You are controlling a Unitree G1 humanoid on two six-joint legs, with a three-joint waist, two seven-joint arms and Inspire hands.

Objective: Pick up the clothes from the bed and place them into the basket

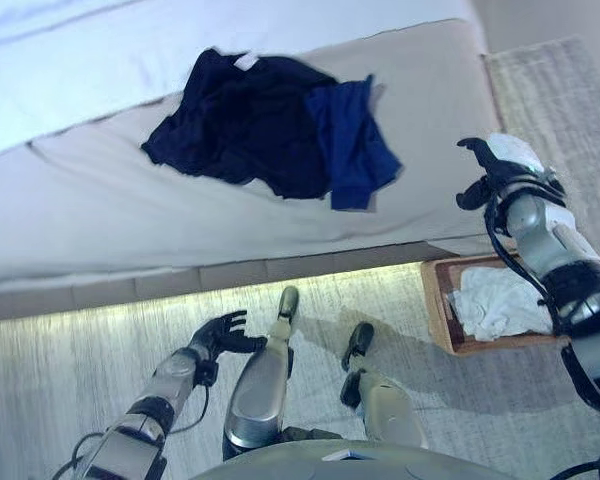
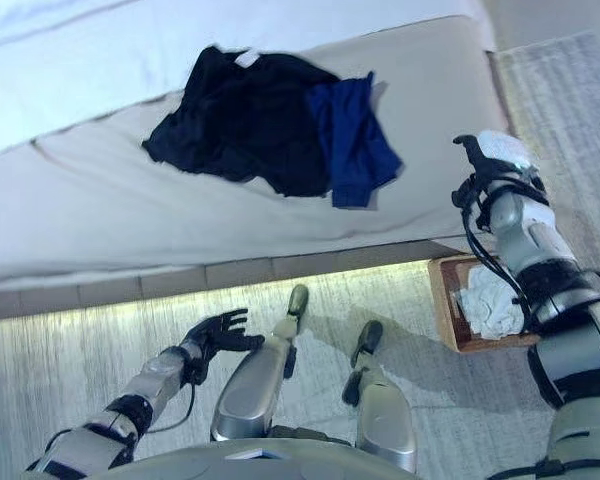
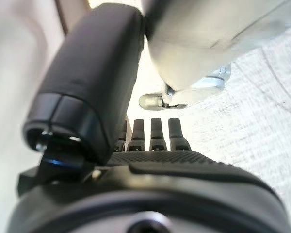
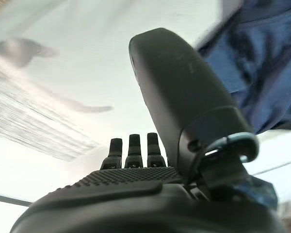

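A heap of dark navy clothes [image 1: 245, 125] lies on the bed [image 1: 100, 210], with a brighter blue garment [image 1: 352, 140] on its right side; the blue cloth [image 4: 262, 73] also shows in the right wrist view. A brown basket [image 1: 442, 310] stands on the floor at the bed's right corner and holds a white cloth [image 1: 495, 303]. My right hand [image 1: 495, 170] hangs low above the bed's right end, fingers straight, holding nothing. My left hand [image 1: 220, 333] is low over the floor in front of the bed, open and empty.
White bedding [image 1: 70, 60] covers the far part of the bed. A pale rug [image 1: 555, 90] lies to the right of the bed. The floor in front of the bed is light striped carpet [image 1: 60, 370].
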